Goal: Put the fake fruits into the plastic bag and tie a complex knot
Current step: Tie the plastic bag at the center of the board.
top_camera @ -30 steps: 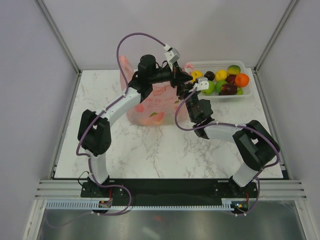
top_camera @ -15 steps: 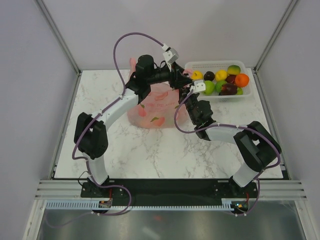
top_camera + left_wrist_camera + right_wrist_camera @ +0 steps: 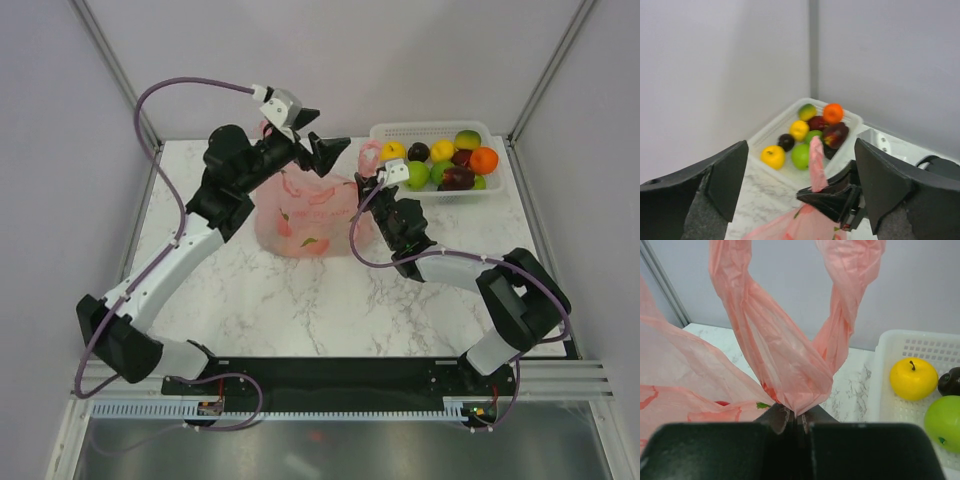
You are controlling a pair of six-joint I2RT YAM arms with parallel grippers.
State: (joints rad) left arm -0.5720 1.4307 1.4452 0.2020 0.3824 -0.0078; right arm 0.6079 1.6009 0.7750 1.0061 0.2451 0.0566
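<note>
The pink plastic bag (image 3: 305, 215) stands on the marble table, its mouth gathered to the right. My right gripper (image 3: 372, 182) is shut on the bag's twisted handle (image 3: 790, 375), and two pink strands rise from its jaws (image 3: 796, 417). One handle end (image 3: 816, 157) sticks up above that gripper. My left gripper (image 3: 322, 135) hangs open over the bag's back edge, holding nothing; the handle shows between its wide fingers (image 3: 800, 150). The fake fruits (image 3: 440, 160) lie in a white basket, among them a yellow one (image 3: 913, 378) and a green one (image 3: 945, 422). No knot is in view.
The white lattice basket (image 3: 436, 131) sits at the table's back right corner, close to my right gripper. Grey walls and frame posts (image 3: 120, 70) close in the back and sides. Red and green shapes (image 3: 312, 241) show through the bag wall.
My left gripper has opened, let go of the handle and swung back to the left and up. My right gripper has shut on the handle and stays by the bag.
</note>
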